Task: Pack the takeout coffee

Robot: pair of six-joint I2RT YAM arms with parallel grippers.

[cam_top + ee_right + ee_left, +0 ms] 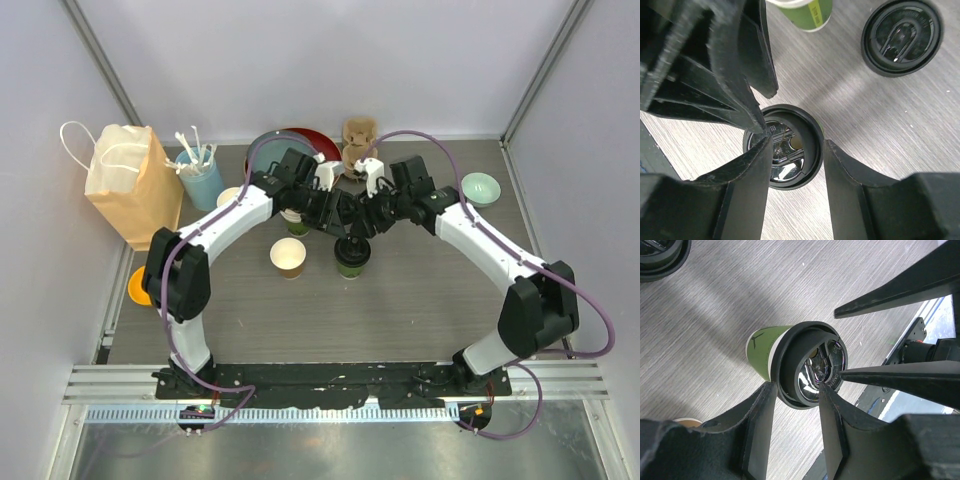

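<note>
The green-sided cup [352,262] stands mid-table with a black lid [351,246] on top. The brown-sided cup [288,257] stands open and lidless to its left. Both grippers meet just above the green cup. In the left wrist view my left gripper [796,387] is open, one finger outside the lid [807,365] and one over its top. In the right wrist view my right gripper [797,141] is open, one finger over the lid [785,145] and one outside its rim. A second black lid [902,36] lies on the table; it also shows in the left wrist view [660,255].
A paper bag [135,185] and a light-blue cup of stirrers [200,180] stand at the back left. Stacked plates [290,145] and a brown holder [358,140] are at the back. A stack of green cups [295,222] is under the left arm. A pale green bowl [480,187] is at the right.
</note>
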